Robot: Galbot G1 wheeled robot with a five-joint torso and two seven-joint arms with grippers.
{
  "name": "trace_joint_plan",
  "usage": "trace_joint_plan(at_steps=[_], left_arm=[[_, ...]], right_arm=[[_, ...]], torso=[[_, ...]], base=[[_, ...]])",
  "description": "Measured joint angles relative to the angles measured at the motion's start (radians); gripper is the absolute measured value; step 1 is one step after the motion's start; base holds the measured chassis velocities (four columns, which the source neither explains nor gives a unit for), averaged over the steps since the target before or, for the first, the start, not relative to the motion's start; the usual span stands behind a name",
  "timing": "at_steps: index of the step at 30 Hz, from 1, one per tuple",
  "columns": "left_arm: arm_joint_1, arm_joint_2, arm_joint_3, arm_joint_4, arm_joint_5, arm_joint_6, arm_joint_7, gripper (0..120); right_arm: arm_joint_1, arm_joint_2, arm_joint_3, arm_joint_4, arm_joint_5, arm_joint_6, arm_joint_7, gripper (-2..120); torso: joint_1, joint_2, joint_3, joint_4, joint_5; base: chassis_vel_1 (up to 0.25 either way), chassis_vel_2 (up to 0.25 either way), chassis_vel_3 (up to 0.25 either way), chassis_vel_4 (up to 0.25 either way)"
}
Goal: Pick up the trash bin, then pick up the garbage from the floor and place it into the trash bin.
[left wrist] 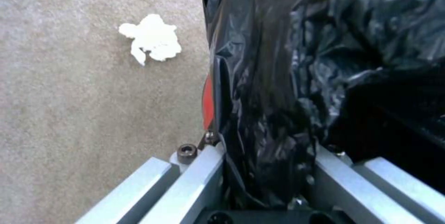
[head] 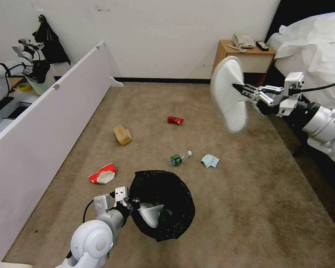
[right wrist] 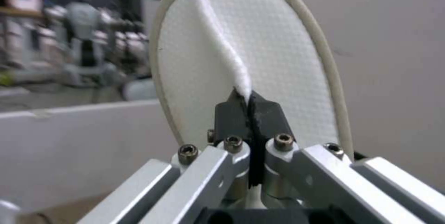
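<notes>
Swing the white slipper (head: pixel 229 93), pinched by its upper in the right gripper (head: pixel 240 88) high and far right of the trash bin (head: pixel 163 204), over the bin mouth before letting go; hold the bin level, left gripper (head: pixel 132 203) clamped on its near-left rim. Beyond the bin: one red can (head: pixel 175 120), one tan bag (head: pixel 122 134), one paper cup (head: pixel 102 174), one bottle (head: pixel 179 158), one blue cloth (head: pixel 210 160). Beside the bin: one tissue (left wrist: pixel 151 38).

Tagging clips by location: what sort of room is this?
Probably a mock hotel bedroom: a bed with white covers, a nightstand holding a telephone, and carpet.
</notes>
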Motion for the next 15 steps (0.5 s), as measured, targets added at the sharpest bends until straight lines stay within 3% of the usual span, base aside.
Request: trace_joint_plan(at_steps=[9,15], left_arm=[[-0.027,-0.003,0.023,0.002,-0.048,0.032,-0.021,0],[-0.038,-0.011,0.034,0.001,-0.069,0.053,-0.014,0]], right_arm=[[0.024,0.040,-0.058,0.130,0.028,0.053,-0.036,0],[0.028,0.055,-0.079,0.144,0.015,0.064,-0.102,0]], torso=[[0.000,0.000,0.000,0.0000,0.0000],[0.000,0.000,0.000,0.0000,0.0001]], base=[[0.000,0.000,0.000,0.000],[0.000,0.000,0.000,0.000]])
